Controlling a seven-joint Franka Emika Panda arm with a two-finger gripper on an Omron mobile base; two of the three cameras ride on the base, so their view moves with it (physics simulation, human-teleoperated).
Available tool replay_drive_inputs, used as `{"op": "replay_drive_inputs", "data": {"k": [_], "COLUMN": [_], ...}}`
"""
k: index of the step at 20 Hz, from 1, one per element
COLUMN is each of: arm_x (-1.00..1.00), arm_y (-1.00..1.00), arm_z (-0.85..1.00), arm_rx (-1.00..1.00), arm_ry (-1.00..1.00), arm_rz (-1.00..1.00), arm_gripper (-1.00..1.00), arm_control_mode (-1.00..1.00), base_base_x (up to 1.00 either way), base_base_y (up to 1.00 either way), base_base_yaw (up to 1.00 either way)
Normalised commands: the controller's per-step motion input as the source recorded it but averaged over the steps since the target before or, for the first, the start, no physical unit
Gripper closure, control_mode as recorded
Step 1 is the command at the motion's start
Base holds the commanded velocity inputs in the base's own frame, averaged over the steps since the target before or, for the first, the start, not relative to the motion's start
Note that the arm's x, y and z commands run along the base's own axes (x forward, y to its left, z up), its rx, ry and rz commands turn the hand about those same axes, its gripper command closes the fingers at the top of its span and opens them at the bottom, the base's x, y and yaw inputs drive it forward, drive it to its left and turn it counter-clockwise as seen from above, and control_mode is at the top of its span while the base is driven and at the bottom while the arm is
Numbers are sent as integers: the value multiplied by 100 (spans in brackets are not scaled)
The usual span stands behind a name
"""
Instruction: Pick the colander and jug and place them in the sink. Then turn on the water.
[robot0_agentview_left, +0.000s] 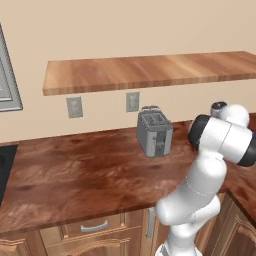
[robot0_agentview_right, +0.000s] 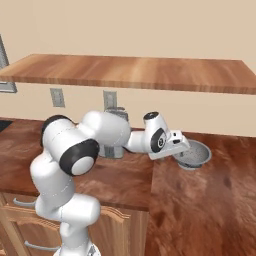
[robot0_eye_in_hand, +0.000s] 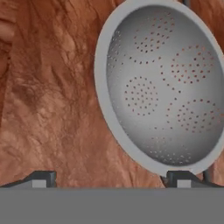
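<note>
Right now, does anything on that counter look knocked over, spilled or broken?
Nothing stands out. The colander sits upright and empty on the counter, with the open gripper just beside its rim, not touching. The toaster stands upright by the wall.

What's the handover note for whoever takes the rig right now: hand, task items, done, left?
Hand: open, empty, hovering above the counter with one fingertip at the near rim of the colander.
Colander: upright on the wooden counter, right of the toaster, not gripped.
Jug, sink, faucet: can't place them from these views.
Done: nothing placed yet.
Left: grasp the colander, carry it to the sink, fetch the jug, place it too, then turn on the water.
</note>
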Motion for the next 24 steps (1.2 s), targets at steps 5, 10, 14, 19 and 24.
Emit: {"op": "replay_drive_inputs", "data": {"k": [5,10,14,19,24], "arm_x": [33,29,35,15,-28], "arm_y": [-20,-33,-26,-9,17], "arm_z": [-25,-29,-33,-17,0], "arm_rx": [0,0,0,0,1], "arm_ry": [3,0,2,4,7], "arm_rz": [0,1,1,1,0], "arm_gripper": [-100,-100,-100,100,100], "arm_control_mode": [-100,-100,-100,-100,-100], "base_base_x": [0,0,0,0,0], "base_base_y": [0,0,0,0,0], "base_base_yaw": [0,0,0,0,0]}}
